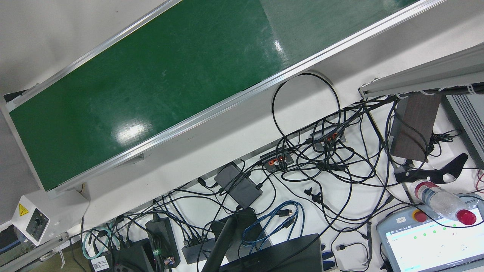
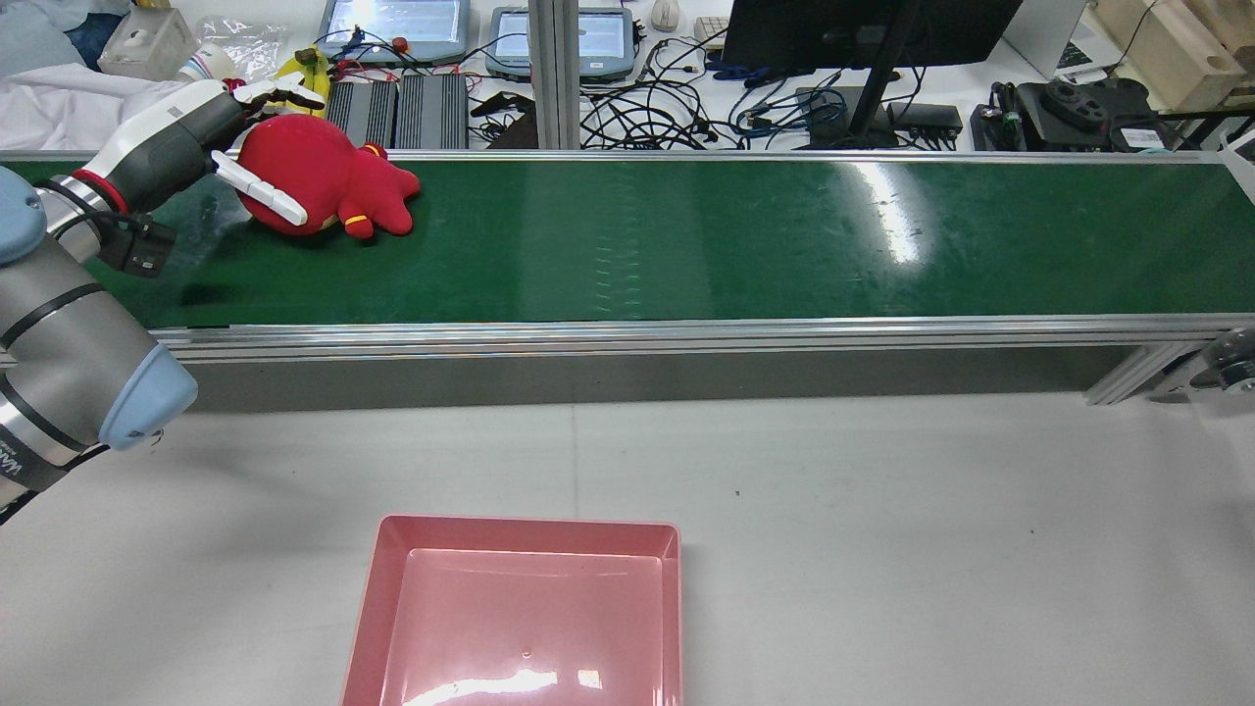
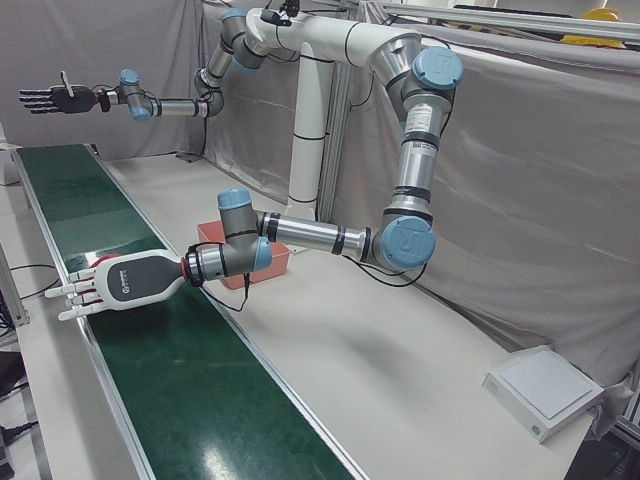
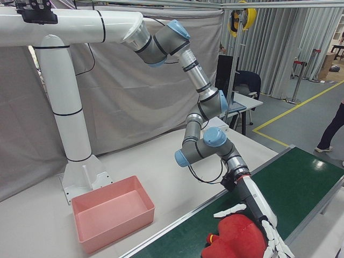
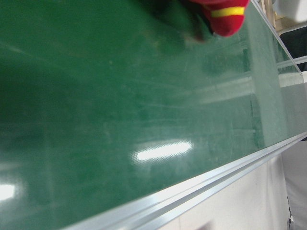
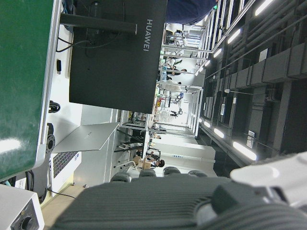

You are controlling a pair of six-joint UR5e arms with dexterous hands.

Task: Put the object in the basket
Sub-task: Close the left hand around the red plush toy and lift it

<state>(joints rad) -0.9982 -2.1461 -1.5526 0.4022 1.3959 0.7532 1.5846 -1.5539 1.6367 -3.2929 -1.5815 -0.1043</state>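
A red plush toy [image 2: 324, 181] with yellow stripes lies on the green conveyor belt [image 2: 686, 240] near its left end in the rear view. My left hand [image 2: 250, 137] reaches over it with straight fingers: one finger [image 2: 260, 191] crosses the toy's near side and the others [image 2: 284, 93] pass its far side. The right-front view shows the same hand [image 4: 260, 215] above the toy [image 4: 236, 239], fingers extended. A red foot of the toy [image 5: 220, 12] shows in the left hand view. My right hand [image 3: 50, 98] hangs high and far off, open. The pink basket [image 2: 529, 523] stands empty.
The basket [image 4: 115, 226] sits on the grey table in front of the belt's aluminium rail [image 2: 627, 333]. Beyond the belt lie cables [image 1: 321, 158], a monitor [image 2: 863, 29], tablets and a water bottle [image 1: 442, 202]. A white box [image 3: 545, 390] rests at the table's corner.
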